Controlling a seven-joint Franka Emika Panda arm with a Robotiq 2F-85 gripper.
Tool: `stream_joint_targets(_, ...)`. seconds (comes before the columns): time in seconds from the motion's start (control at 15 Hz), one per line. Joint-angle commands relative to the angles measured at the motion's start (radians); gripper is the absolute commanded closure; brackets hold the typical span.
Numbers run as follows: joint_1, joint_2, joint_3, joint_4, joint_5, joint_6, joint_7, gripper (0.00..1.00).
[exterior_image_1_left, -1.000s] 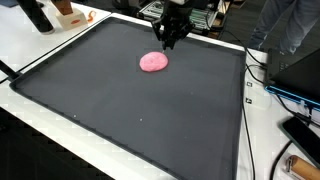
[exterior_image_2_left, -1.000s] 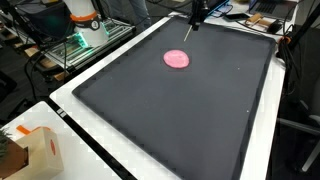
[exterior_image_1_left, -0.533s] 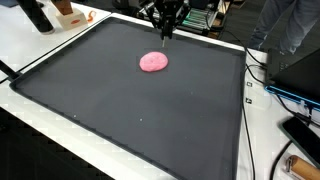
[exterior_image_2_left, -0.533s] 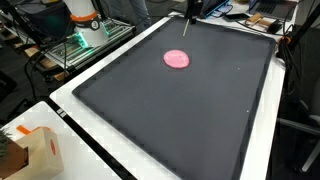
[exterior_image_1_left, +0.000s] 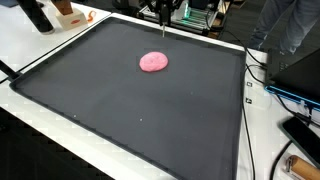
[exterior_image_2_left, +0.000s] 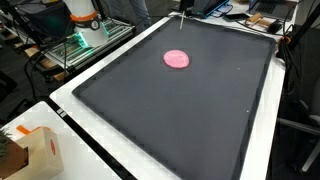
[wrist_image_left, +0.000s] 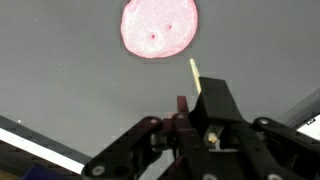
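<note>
A flat pink round disc (exterior_image_1_left: 153, 62) (exterior_image_2_left: 177, 58) lies on the far part of the black mat (exterior_image_1_left: 130, 110) (exterior_image_2_left: 180, 110); it fills the top of the wrist view (wrist_image_left: 159, 26). My gripper (exterior_image_1_left: 163, 8) (exterior_image_2_left: 183, 5) hangs high over the mat's far edge, mostly cut off by the top of both exterior views. Its jaws are closed on a thin pale stick (wrist_image_left: 194, 72) that points down toward the mat, also visible as a fine line (exterior_image_1_left: 163, 27) (exterior_image_2_left: 180, 22). In the wrist view the gripper (wrist_image_left: 195, 100) sits below the disc, not touching it.
A white table border (exterior_image_1_left: 60, 130) frames the mat. Cables and electronics (exterior_image_1_left: 290, 100) lie beside one edge. A cardboard box (exterior_image_2_left: 35, 150) sits at a near corner, and an orange-and-white object (exterior_image_2_left: 85, 18) stands on a rack at the back.
The gripper has risen from well above the mat beside the disc to the top of the frame, carrying the stick up. The pink disc has not moved.
</note>
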Motion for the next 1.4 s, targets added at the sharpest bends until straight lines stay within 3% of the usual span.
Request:
stream_joint_targets(0.0, 0.015, -0.014, -0.018, -0.008, 0.003, -0.003, -0.002, 0.75)
stream_joint_targets(0.87, 0.019, -0.044, -0.026, -0.032, 0.005, -0.002, -0.007, 0.75)
stream_joint_targets(0.93, 0.017, -0.035, -0.033, -0.029, 0.025, -0.009, -0.025, 0.94)
stream_joint_targets(1.33, 0.007, 0.018, -0.069, -0.033, 0.135, -0.030, -0.122, 0.94)
